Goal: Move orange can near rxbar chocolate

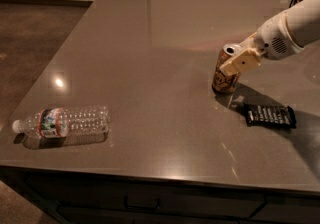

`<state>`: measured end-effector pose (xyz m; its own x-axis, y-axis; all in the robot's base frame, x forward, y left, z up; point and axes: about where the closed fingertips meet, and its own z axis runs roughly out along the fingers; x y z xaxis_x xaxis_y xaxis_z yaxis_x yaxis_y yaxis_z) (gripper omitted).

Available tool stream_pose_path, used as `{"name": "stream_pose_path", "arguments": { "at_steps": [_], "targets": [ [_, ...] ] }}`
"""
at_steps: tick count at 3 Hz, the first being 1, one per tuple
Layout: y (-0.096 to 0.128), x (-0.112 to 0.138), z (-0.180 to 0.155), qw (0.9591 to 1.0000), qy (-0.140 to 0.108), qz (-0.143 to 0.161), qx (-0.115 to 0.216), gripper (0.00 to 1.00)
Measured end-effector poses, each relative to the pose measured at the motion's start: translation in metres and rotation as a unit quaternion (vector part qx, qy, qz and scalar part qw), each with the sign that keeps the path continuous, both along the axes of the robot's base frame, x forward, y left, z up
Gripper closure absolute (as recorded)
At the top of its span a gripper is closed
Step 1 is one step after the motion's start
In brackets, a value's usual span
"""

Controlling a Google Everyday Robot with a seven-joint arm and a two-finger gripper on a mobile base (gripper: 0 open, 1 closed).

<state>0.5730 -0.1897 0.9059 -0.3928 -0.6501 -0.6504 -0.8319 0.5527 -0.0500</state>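
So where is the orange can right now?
In the camera view the orange can is at the right side of the table, between the robot's opening fingers, just up and left of the rxbar chocolate and not touching it.
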Motion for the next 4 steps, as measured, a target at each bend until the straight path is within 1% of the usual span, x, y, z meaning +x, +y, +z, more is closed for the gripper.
{"name": "stream_pose_path", "arguments": {
  "at_steps": [1,2,3,4],
  "targets": [
    [-0.019,-0.003,0.003,0.9998,-0.004,-0.020,-0.002,0.62],
    [-0.030,-0.005,0.005,0.9994,-0.007,-0.033,-0.001,0.31],
    [-0.028,-0.004,0.004,0.9995,-0.006,-0.031,-0.001,0.07],
    [-0.027,-0.004,0.003,0.9995,-0.006,-0.030,-0.001,0.00]
  ]
}}
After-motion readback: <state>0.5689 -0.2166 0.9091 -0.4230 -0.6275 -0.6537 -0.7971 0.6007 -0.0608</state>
